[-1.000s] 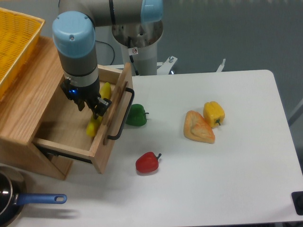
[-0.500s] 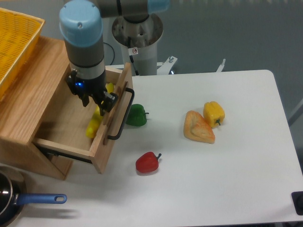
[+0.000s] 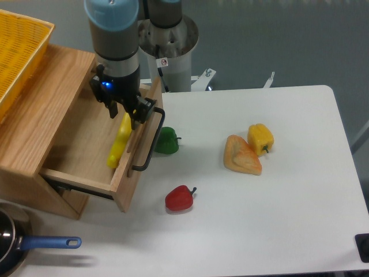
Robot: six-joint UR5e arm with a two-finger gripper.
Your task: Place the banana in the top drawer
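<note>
The banana (image 3: 120, 141) lies in the top drawer (image 3: 86, 156). The tool (image 3: 128, 112) looks open above it and might bump the drawer front.

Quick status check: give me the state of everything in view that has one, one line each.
top drawer: pulled open
banana: lying inside the drawer, against the front panel, not gripped
gripper: above the banana's far end; open
green pepper: on the table by the drawer front
red pepper: on the table
yellow pepper: beside the orange wedge
</note>
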